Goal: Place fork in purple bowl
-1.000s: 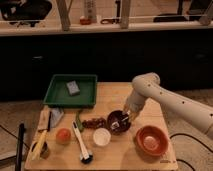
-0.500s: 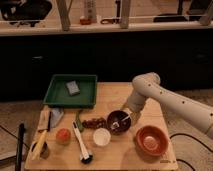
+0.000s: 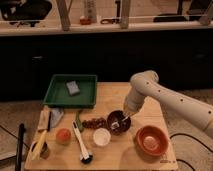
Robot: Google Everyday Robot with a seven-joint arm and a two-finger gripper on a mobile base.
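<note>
Fork (image 3: 118,121) now lies in the purple bowl (image 3: 111,118). Gripper (image 3: 126,116), at its three o'clock rim, has lifted slightly; grip unclear.

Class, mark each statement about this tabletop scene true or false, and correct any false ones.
1. The gripper is over the purple bowl. True.
2. The green tray holds the orange-red bowl. False: that bowl sits on the table at the front right; the tray holds a small grey block.
3. The white cup stands in front of the purple bowl and to its left. True.
4. The white-handled brush lies inside the purple bowl. False: it lies on the table, left of the white cup.
</note>
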